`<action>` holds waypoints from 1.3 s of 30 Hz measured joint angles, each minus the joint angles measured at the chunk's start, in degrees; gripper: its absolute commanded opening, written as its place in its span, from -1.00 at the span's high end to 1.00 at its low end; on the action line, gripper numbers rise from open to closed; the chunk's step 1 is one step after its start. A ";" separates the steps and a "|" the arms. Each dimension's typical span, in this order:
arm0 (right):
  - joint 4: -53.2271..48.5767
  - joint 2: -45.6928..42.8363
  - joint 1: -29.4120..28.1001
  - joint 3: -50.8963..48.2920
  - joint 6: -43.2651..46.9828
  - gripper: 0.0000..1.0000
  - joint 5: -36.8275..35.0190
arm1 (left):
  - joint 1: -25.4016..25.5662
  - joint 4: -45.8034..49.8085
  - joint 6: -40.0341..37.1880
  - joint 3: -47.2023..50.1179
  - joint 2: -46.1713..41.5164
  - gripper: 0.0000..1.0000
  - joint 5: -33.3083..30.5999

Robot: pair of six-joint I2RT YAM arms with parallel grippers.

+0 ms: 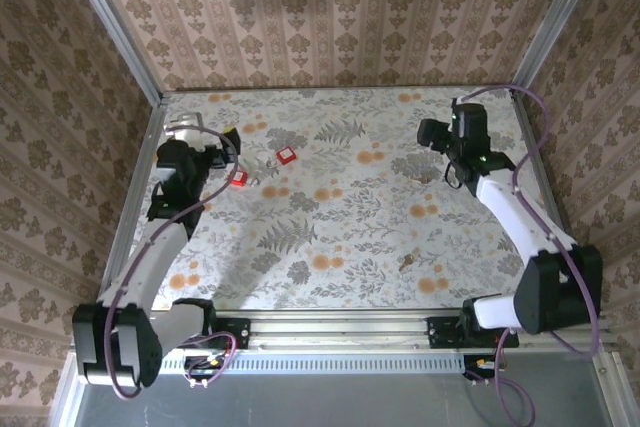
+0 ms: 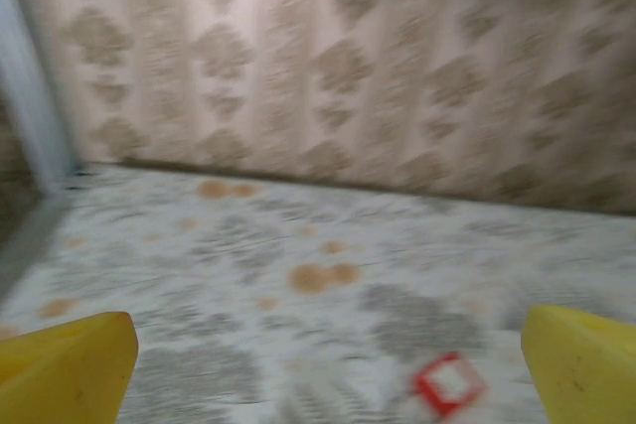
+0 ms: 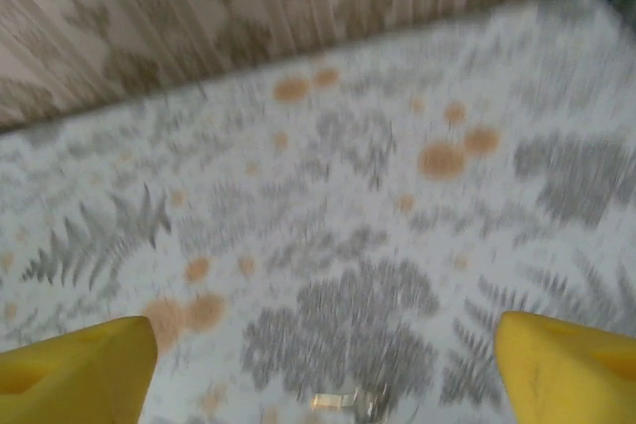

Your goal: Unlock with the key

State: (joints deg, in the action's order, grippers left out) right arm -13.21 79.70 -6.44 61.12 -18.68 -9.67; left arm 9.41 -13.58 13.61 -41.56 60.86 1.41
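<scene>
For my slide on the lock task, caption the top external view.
Left gripper open near two red padlocks on the floral table; the small dark key lies apart, nearer the right arm.

Patterned walls (image 1: 340, 17) close the surface (image 1: 340, 237) at the back and on both sides, leaving it open from above and from the near edge. The broad middle between the two arms lies open. A red padlock (image 1: 288, 155) and a second padlock (image 1: 238, 178) lie near the left pincer (image 1: 228, 142), crowding any low pass to its right. The key (image 1: 405, 263) lies alone toward the near right, with open cloth all round it. Ahead of the right pincer (image 3: 323, 369), bare surface runs to the wall.
</scene>
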 measured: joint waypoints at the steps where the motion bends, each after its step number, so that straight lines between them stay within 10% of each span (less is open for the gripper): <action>1: -1.90 1.86 0.00 0.46 -0.52 -0.54 0.26 | 1.75 1.46 1.97 -0.48 -0.81 -1.00 1.84; 13: -15.69 19.87 0.07 4.61 -4.90 -0.03 1.09 | 25.33 14.14 16.50 -0.48 -0.90 -1.00 8.85; 39: -16.94 33.11 0.81 14.05 -8.31 0.65 1.14 | 28.55 13.77 23.96 5.60 -3.69 -0.98 7.19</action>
State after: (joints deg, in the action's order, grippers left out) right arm -30.15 112.81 -5.63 75.18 -26.98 -8.54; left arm 37.95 0.19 37.56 -35.97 57.17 8.60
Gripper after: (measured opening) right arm 0.217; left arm 0.995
